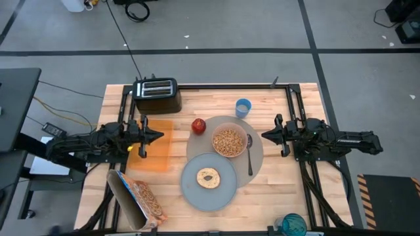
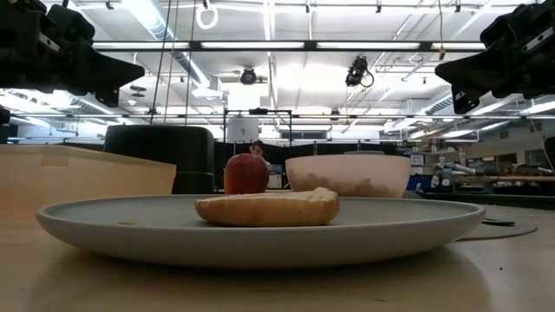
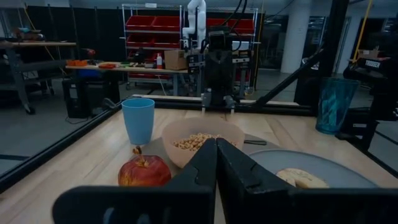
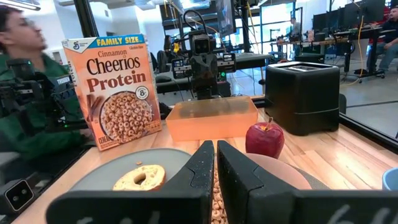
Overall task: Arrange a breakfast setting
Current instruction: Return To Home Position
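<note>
A round grey-tan mat [image 1: 257, 157] lies mid-table. On it stand a pink bowl [image 1: 229, 142] of cereal and, to its right, a spoon [image 1: 249, 154]. A grey plate [image 1: 194, 190] overlaps the mat's near-left edge and carries a bagel [image 1: 209, 176]. A red apple [image 1: 198, 125] rests on the table at the mat's far-left edge. A blue cup [image 1: 243, 108] stands beyond the mat. My left gripper [image 1: 157, 136] is shut and empty, raised left of the apple over the orange bin. My right gripper [image 1: 264, 136] is shut and empty, raised right of the spoon.
A black toaster [image 1: 157, 95] stands at the far left. An orange translucent bin stands under my left gripper. An open cereal box [image 1: 134, 200] stands at the near left. A teal cup [image 1: 293, 224] stands at the near right edge. A person [image 4: 25, 93] shows beyond the table's left side.
</note>
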